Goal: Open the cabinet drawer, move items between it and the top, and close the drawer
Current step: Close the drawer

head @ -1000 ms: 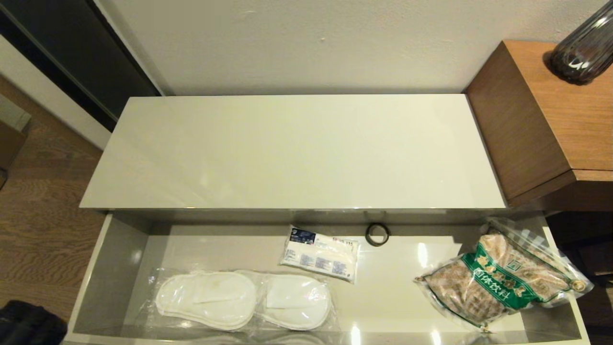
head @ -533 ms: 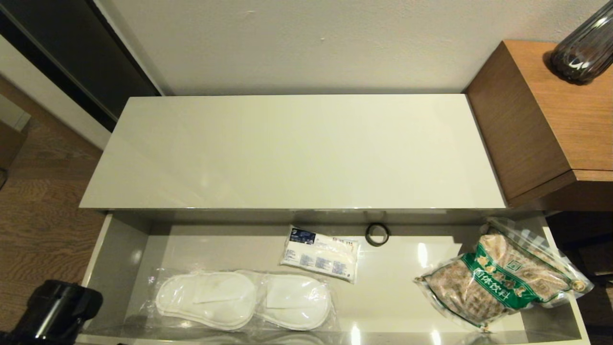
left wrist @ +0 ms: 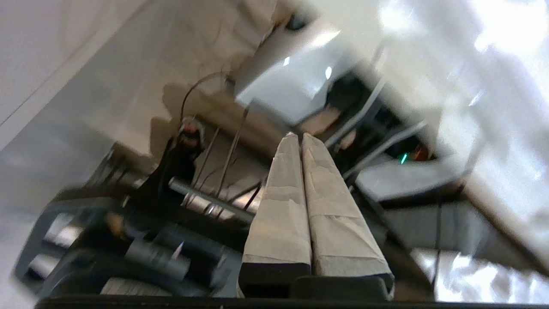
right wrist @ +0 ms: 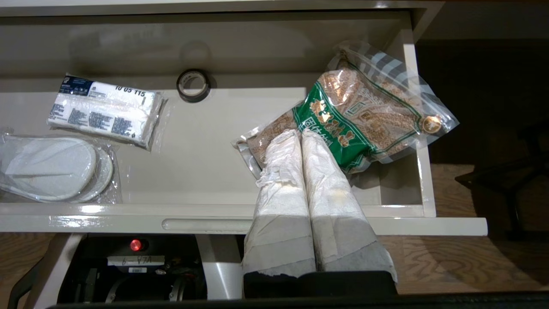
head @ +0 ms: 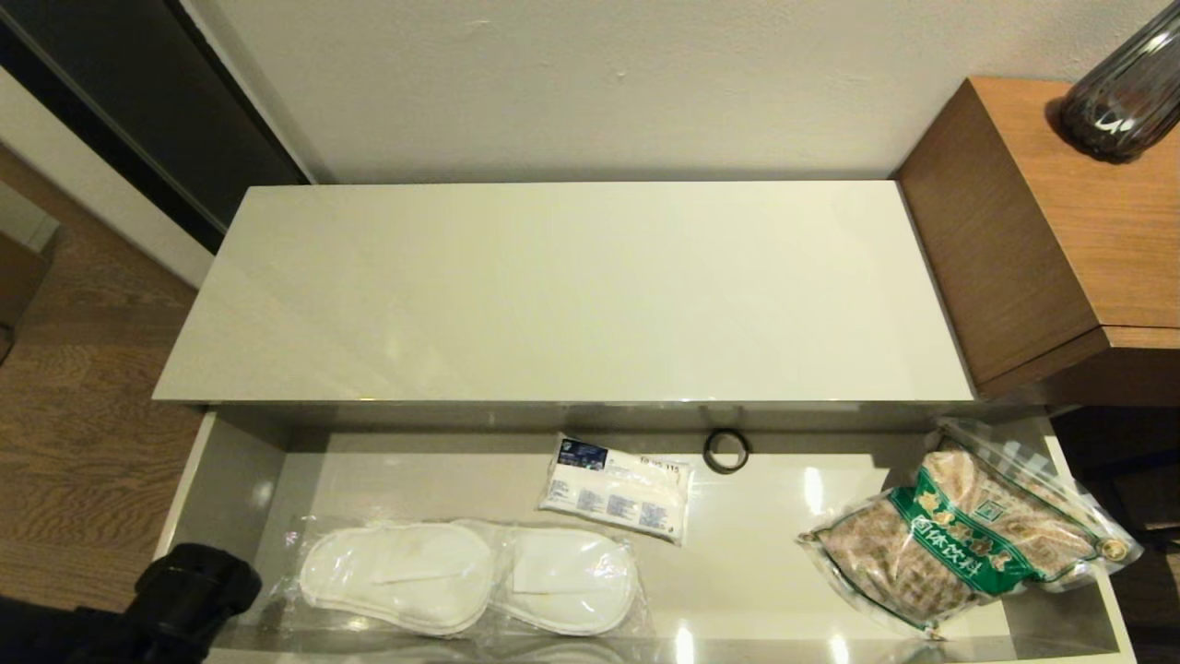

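The top point(head: 562, 286) is glossy cream-white; the drawer point(head: 221, 480) is lined grey. The slippers point(head: 466, 576) are white under clear plastic. The grain bag point(head: 968, 530) is brown with a green label. The packet point(head: 616, 486) is white with blue print, the ring point(head: 725, 450) black.

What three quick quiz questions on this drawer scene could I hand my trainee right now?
1. True or false: the cabinet drawer is open.
2. Which item leans on the drawer's right wall? A slipper pair B grain bag C black ring
3. Fill in: the left gripper has its fingers ____.

Key: 1 true. 2 B. 3 shut, holding nothing. The right gripper is shut too, hanging above the drawer's front, and the top bears none of the items.
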Available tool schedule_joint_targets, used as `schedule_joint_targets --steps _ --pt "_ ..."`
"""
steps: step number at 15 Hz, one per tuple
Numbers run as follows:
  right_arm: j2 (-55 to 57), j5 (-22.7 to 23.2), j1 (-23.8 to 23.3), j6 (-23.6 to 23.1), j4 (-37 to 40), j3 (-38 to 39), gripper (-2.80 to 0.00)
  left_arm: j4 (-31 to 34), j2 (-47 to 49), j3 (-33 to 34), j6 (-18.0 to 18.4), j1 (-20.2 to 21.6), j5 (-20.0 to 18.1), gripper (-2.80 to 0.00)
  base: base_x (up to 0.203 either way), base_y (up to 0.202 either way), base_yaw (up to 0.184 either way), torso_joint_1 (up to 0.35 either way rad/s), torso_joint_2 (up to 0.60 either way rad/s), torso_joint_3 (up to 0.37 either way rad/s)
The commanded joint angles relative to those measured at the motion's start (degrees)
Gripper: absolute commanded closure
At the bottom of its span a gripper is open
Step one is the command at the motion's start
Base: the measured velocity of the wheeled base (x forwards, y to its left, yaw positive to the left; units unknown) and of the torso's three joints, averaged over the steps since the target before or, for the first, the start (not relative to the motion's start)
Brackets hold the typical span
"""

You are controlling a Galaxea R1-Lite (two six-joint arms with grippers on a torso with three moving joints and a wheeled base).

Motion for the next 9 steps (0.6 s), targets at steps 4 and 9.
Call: schedule_joint_targets --steps 4,9 --pt "0.1 0.0 0.0 0.0 0.0 0.0 0.0 -3.6 6.9 -0.4 -1.4 -0.1 1.5 0.0 0.0 0.0 0.0 0.0 0.0 0.0" --pt "0.1 0.0 0.0 0.0 -0.1 0.0 0.0 -8.7 6.8 -0.8 -3.7 -0.1 2.0 0.0 0.0 0.0 0.0 0.0 0.0 0.0"
